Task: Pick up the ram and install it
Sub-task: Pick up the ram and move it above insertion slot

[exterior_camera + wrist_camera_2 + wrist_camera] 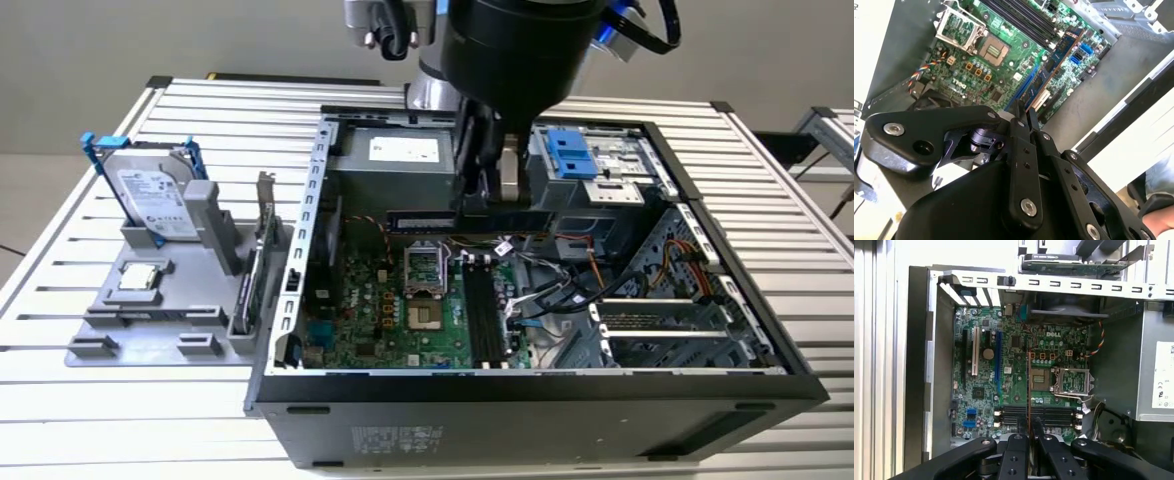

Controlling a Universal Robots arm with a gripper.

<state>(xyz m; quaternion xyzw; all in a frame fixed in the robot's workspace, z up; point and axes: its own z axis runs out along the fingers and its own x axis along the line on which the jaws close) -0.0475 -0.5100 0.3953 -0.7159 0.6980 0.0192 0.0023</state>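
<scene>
My gripper (483, 205) hangs above the open computer case (534, 390), shut on the ram (461, 219). The ram is a long dark blue stick, held level above the motherboard (387, 310). Below and in front of it lie the black memory slots (483, 320). In the second wrist view the ram (1054, 65) runs out from the fingertips (1030, 116) over the board. In the first wrist view the ram (1029, 390) is a thin edge-on line crossing the slots (1051, 415) from above, held by the gripper (1029, 434).
On the exterior view's left, a grey holder (160, 310) carries a hard drive in a blue frame (150, 195), a green card (260, 260) and a chip (140, 280). The power supply (400, 160), a blue bracket (567, 150) and loose cables (574, 285) crowd the case.
</scene>
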